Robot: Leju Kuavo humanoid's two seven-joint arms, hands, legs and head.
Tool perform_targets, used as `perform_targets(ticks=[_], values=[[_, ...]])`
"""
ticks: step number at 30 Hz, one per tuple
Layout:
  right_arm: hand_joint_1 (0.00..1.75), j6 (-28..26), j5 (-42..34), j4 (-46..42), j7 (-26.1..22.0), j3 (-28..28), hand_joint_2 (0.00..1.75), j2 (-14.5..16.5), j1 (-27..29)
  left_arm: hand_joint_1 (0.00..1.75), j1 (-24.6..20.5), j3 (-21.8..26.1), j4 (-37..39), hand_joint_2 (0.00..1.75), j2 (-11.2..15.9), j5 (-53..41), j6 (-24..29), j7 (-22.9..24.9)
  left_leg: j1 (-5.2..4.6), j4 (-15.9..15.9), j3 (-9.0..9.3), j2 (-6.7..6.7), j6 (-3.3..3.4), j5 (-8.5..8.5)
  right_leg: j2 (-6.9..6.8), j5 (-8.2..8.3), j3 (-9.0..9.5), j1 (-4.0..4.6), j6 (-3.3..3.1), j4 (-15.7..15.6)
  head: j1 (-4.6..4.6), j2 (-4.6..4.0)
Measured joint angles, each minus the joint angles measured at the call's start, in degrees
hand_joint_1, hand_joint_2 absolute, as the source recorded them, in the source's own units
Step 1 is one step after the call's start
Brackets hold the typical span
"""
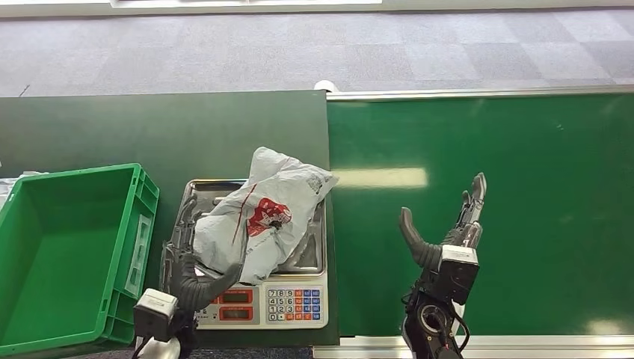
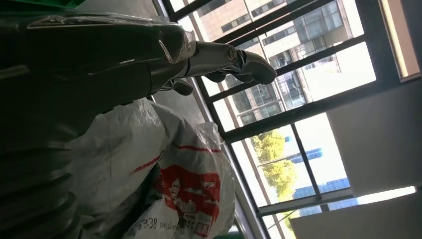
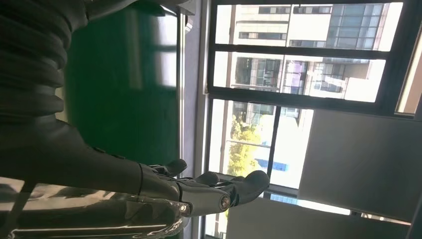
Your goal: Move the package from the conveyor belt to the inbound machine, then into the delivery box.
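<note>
The package [image 1: 262, 221], a crumpled white plastic bag with a red print, lies on the steel pan of the inbound machine [image 1: 262, 304], a scale with a keypad. My left hand [image 1: 187, 273] sits at the package's left side, thumb curved against its lower edge and fingers stretched along the pan's left rim. In the left wrist view those fingers [image 2: 224, 57] reach out straight over the package [image 2: 189, 184] without closing on it. My right hand [image 1: 448, 239] hovers open above the green conveyor belt [image 1: 508, 187], holding nothing; its fingers [image 3: 209, 191] are spread.
The green delivery box [image 1: 75, 173] stands just left of the scale on the dark green table [image 1: 149, 127]. The belt's metal rail [image 1: 478, 93] runs along the far side, with grey floor beyond it.
</note>
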Motion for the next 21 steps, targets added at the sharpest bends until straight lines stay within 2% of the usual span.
perform_targets(ticks=[7,15,21], values=[[0.0,8.08,5.62,1.11,2.58,-5.29,1.75,1.49,1.16,0.0,-2.4,-4.67,3.26,1.75,0.64,-17.82,1.74,7.22,0.0,0.0,0.0,0.01,0.0,0.0,0.02,0.0,0.01,0.0,0.0,0.0,0.0,0.0],[0.0,9.96,10.14,4.33,3.42,-7.18,1.75,2.98,1.42,0.0,-3.25,-6.9,6.47,1.75,0.91,-25.52,0.77,12.82,0.0,0.0,-0.01,0.0,0.0,0.0,0.01,0.0,-0.01,0.0,0.0,0.0,-0.01,0.0],[0.0,10.39,11.54,5.51,3.76,-8.64,1.75,3.45,1.64,0.0,-4.68,-7.17,10.06,1.75,0.9,-28.11,0.9,14.52,0.0,0.0,0.0,-0.01,0.0,0.0,0.01,0.0,0.02,0.0,0.0,0.0,-0.01,0.0]])
